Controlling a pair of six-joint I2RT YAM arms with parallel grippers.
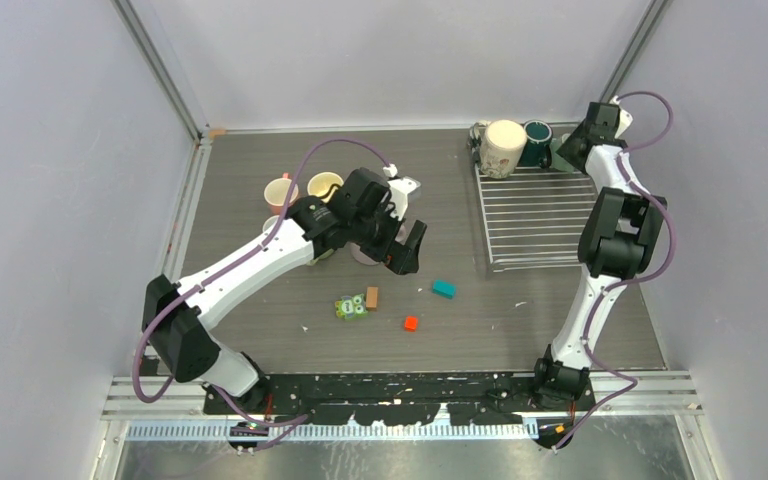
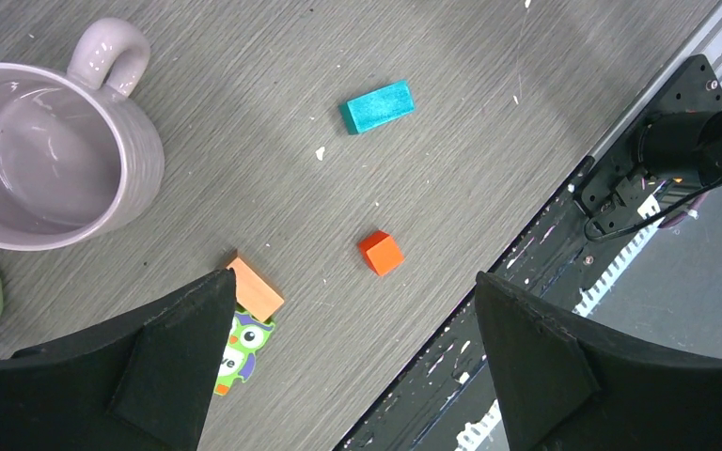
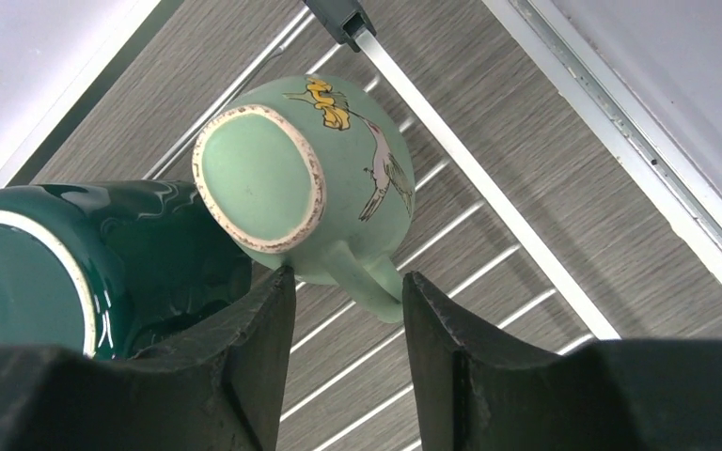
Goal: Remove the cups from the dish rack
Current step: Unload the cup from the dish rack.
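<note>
left gripper [image 2: 354, 282] wide open near mauve mug [image 2: 141, 160], right gripper [image 3: 348, 282] narrow astride handle of pale green mug [image 3: 338, 169] — grip unclear

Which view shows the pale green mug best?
Right wrist: the pale green mug lies close-up on the dish rack, base and handle clear. Top external mostly hides it behind the right arm; left wrist misses it.

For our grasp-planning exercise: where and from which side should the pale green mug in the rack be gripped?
By its handle, from the handle's side. The pale green mug lies tipped, base showing, with the handle jutting free toward the right gripper, while the teal mug crowds its body.
</note>
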